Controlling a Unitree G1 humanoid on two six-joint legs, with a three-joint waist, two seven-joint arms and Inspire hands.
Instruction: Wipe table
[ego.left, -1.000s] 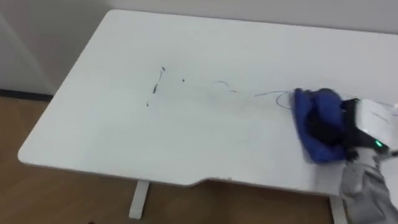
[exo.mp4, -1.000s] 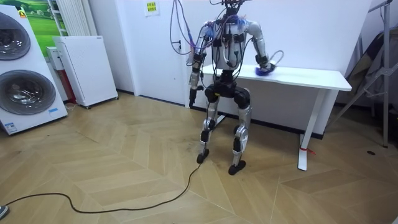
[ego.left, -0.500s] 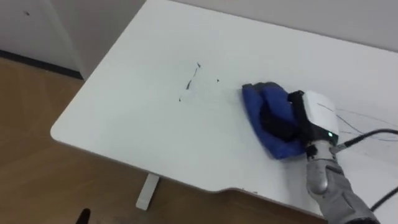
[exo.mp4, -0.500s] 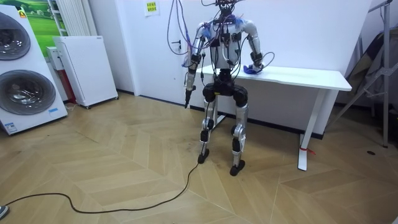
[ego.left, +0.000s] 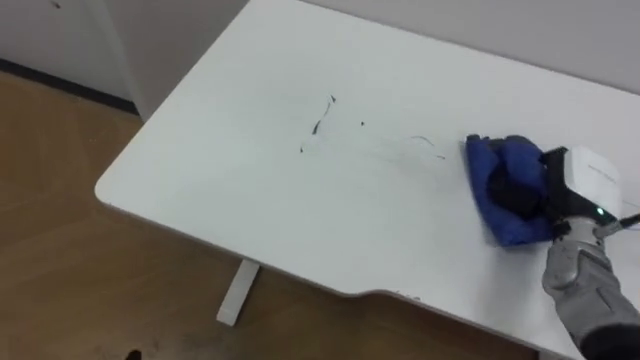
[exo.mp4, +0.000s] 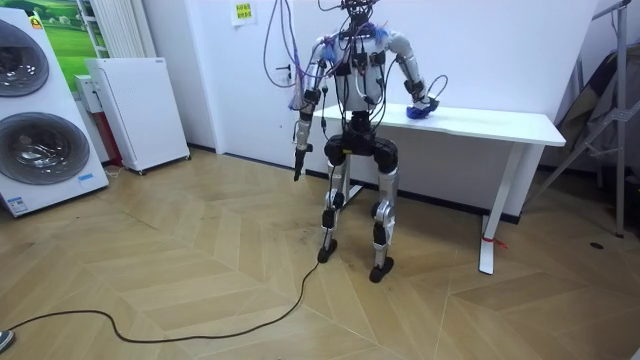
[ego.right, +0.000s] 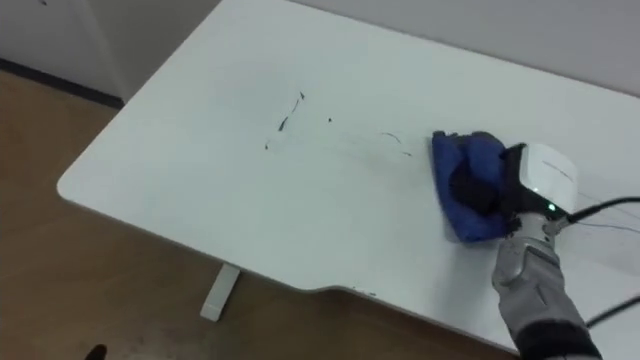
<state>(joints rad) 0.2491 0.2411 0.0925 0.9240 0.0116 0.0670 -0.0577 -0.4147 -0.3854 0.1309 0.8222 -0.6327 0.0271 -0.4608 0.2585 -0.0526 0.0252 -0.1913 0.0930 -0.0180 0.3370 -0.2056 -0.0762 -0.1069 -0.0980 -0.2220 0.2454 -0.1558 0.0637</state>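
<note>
A white table (ego.left: 230, 200) carries short dark pen marks (ego.left: 318, 125) near its middle and a faint curved line (ego.left: 425, 145) to their right. At the right, about midway between the front and back edges, lies a bunched blue cloth (ego.left: 492, 165). My right hand (ego.left: 578, 178) rests on top of it, dark fingers curled into the cloth and pressing it on the tabletop. The right eye view gives the same cloth (ego.right: 458, 160) and hand (ego.right: 542, 172). In the room view I stand at the table's (exo.mp4: 500, 125) long side, my left hand (exo.mp4: 298, 158) hanging open by my hip.
The table's front edge has a shallow notch (ego.left: 390, 295), with a white leg (ego.left: 235, 295) and wooden floor below. In the room view, washing machines (exo.mp4: 35, 150) and a white cabinet (exo.mp4: 135, 110) stand at the left and a ladder (exo.mp4: 600, 110) at the right.
My right hand slid the cloth left toward the pen marks, then back to the right, away from them. My left arm stayed hanging at my side. The head camera shifted.
</note>
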